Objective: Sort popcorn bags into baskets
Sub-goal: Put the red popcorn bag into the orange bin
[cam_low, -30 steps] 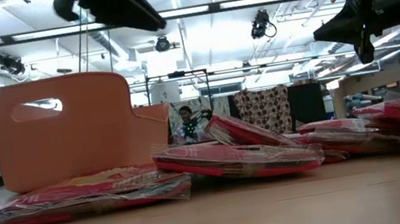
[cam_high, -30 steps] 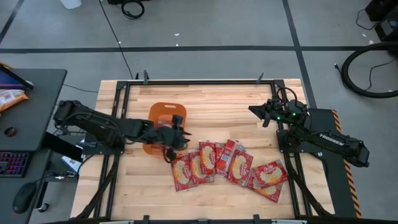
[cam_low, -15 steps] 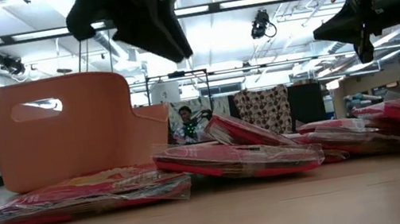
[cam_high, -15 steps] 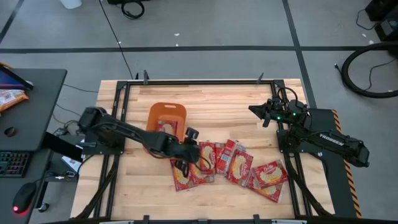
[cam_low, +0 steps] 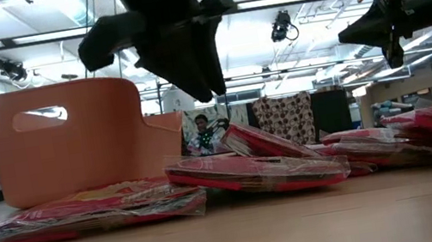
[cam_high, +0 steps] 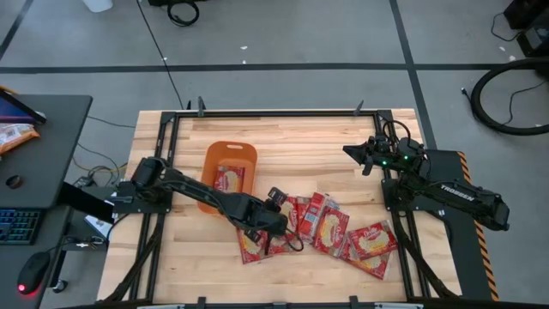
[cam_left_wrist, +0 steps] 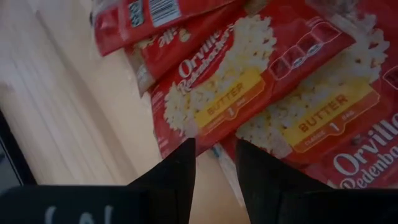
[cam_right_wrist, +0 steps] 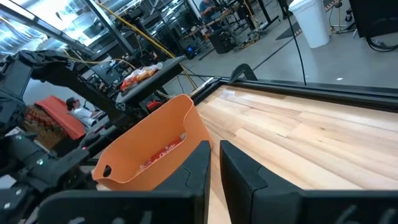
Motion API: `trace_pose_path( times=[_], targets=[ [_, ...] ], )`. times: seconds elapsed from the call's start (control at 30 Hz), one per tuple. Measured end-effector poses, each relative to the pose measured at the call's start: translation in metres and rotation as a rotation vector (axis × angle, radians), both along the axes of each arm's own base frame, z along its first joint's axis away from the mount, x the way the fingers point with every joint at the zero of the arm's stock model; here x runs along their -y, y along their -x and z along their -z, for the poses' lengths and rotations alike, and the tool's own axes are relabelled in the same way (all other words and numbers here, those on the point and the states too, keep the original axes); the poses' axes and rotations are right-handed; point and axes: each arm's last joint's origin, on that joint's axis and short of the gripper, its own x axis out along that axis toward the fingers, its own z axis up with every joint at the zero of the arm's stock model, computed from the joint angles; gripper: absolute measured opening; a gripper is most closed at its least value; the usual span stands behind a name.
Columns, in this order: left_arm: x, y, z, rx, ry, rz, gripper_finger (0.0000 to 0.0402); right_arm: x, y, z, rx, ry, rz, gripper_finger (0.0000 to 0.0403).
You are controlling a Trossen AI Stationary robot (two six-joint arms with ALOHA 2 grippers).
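Several red popcorn bags (cam_high: pixel 326 225) lie overlapping on the wooden table, nearer its near edge; in the low view they show as flat packets (cam_low: pixel 255 174). One more bag (cam_high: pixel 229 178) lies inside the orange tub (cam_high: pixel 208 163), which stands left of the pile. My left gripper (cam_high: pixel 273 225) hangs open just above the left part of the pile, fingers pointing down (cam_low: pixel 207 94). Its wrist view shows a bag marked BUTTER (cam_left_wrist: pixel 230 102) right beyond the fingertips (cam_left_wrist: pixel 214 158). My right gripper (cam_high: pixel 347 151) waits shut, high over the table's right side (cam_low: pixel 343 34).
A dark metal frame (cam_high: pixel 283 112) runs round the table top. Bare wood (cam_high: pixel 300 142) lies between the tub and the far edge. A black side desk (cam_high: pixel 43 146) left of the table holds an orange-and-white packet (cam_high: pixel 13 133). A person (cam_low: pixel 200 132) shows far behind the table.
My left gripper has swung from over the orange tub toward the table's right and near edge, out over the pile of bags, and has come down close to them. The right arm and the bags on the table have kept still.
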Motion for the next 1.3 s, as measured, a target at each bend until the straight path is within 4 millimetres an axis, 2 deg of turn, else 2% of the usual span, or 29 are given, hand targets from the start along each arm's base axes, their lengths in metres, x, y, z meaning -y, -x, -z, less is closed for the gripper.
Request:
trace_pose_path(
  times=[0.23, 0.57, 0.83, 0.97, 1.13, 1.3],
  targets=[
    [0.009, -0.004, 0.019, -0.045, -0.105, 0.096, 0.0119, 0.000, 0.000, 0.000, 0.000, 0.000, 0.000, 0.0040],
    [0.010, -0.012, 0.047, -0.131, -0.268, 0.243, 0.0119, 0.000, 0.000, -0.002, 0.014, 0.009, 0.000, 0.0040],
    [0.011, -0.015, 0.054, -0.145, -0.299, 0.283, 0.0115, 0.000, 0.000, -0.002, 0.014, 0.009, 0.000, 0.0040],
    [0.011, -0.015, 0.054, -0.138, -0.297, 0.282, 0.0086, 0.000, 0.000, -0.002, 0.014, 0.009, 0.000, 0.0040],
    [0.015, -0.015, 0.053, -0.131, -0.297, 0.290, 0.0017, 0.000, 0.000, -0.002, 0.013, 0.009, 0.000, 0.0040],
    [0.017, -0.013, 0.049, -0.133, -0.321, 0.312, 0.0008, 0.000, 0.000, -0.002, 0.013, 0.009, 0.000, 0.0039]
  ],
)
